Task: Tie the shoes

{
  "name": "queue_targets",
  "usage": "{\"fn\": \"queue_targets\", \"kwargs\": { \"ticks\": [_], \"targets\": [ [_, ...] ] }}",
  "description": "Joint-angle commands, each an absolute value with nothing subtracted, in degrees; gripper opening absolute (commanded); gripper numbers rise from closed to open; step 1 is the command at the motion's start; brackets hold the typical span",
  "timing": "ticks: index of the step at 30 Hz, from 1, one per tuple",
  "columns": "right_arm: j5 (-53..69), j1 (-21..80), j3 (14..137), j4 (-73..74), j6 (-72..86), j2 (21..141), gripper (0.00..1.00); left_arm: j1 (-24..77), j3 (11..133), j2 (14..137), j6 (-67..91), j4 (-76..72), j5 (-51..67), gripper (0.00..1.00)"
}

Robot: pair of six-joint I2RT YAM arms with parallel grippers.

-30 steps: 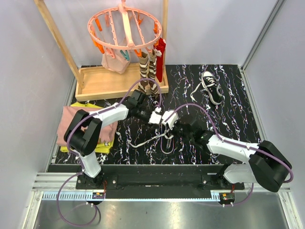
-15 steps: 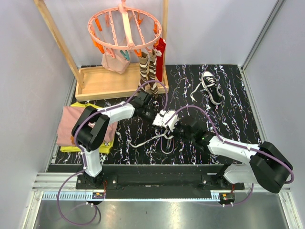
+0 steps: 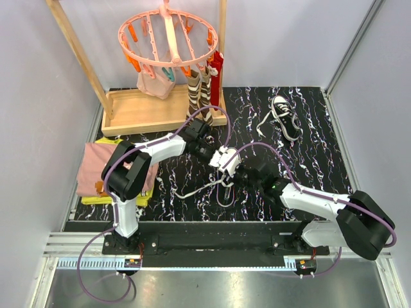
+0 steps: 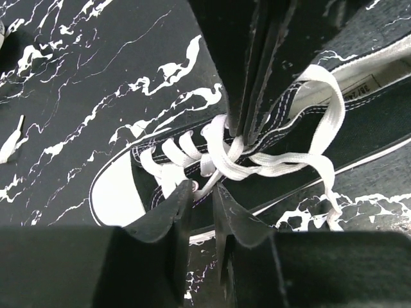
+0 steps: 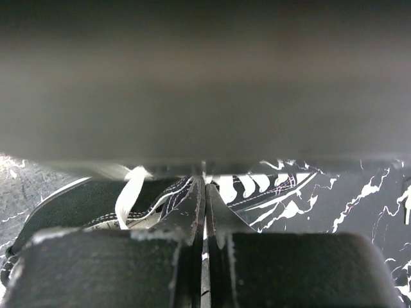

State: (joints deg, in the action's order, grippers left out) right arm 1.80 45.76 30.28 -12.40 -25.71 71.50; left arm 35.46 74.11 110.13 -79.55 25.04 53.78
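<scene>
L gripper (image 4: 204, 187) was nearly closed at shoe (image 4: 122, 192) lace (image 4: 276, 158), hold unclear; R gripper (image 5: 204, 185) clenched shut; lace looked limp, slippy: pinch mid-strand

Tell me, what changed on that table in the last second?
The left arm swung right, carrying the left tool onto the middle black canvas sneaker, jaws narrowing at its white laces. The right tool stayed shut there; the far sneaker stayed put.

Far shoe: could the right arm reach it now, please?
Probably yes: bare table lies between the right arm and the far shoe, though its gripper is shut at the laces of the near shoe.
</scene>
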Motion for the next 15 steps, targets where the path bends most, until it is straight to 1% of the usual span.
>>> {"fn": "queue_targets", "kwargs": {
  "ticks": [1,2,4,5,6,8,9,11,14,15],
  "targets": [
    [1.84,46.23,30.06,-15.47,-26.28,70.05,0.0,36.21,76.2,110.57,-84.2,28.3,54.93,0.2],
    [1.76,46.23,30.06,-15.47,-26.37,70.14,0.0,36.3,76.2,110.65,-84.29,28.47,54.67,0.15],
    [1.32,46.32,29.97,-15.21,-26.46,70.14,0.0,36.3,76.46,110.57,-83.24,28.91,54.32,0.09],
    [0.88,46.23,30.06,-14.94,-26.46,69.96,0.0,36.12,76.55,110.48,-81.93,29.09,53.88,0.03],
    [0.53,46.23,30.15,-14.59,-26.46,69.7,0.01,36.04,76.29,109.87,-81.22,29.27,53.79,0.01],
    [0.61,46.23,29.8,-13.19,-26.54,67.78,0.22,35.34,75.07,108.81,-79.38,29.35,54.31,0.0],
    [1.4,46.23,29.45,-11.79,-27.5,66.63,0.27,35.07,74.8,107.76,-78.41,29.27,54.66,0.0],
    [4.99,46.32,28.22,-10.64,-29.26,63.04,0.44,34.28,74.79,107.23,-73.95,29.35,56.33,0.0],
    [8.25,46.23,27.51,-8.01,-31.02,58.21,0.57,33.49,76.63,107.49,-65.35,29.18,58.27,0.0],
    [8.96,46.23,27.77,-5.74,-31.29,57.4,0.6,33.31,77.16,107.66,-63.48,29.18,58.71,0.0]
  ]
}}
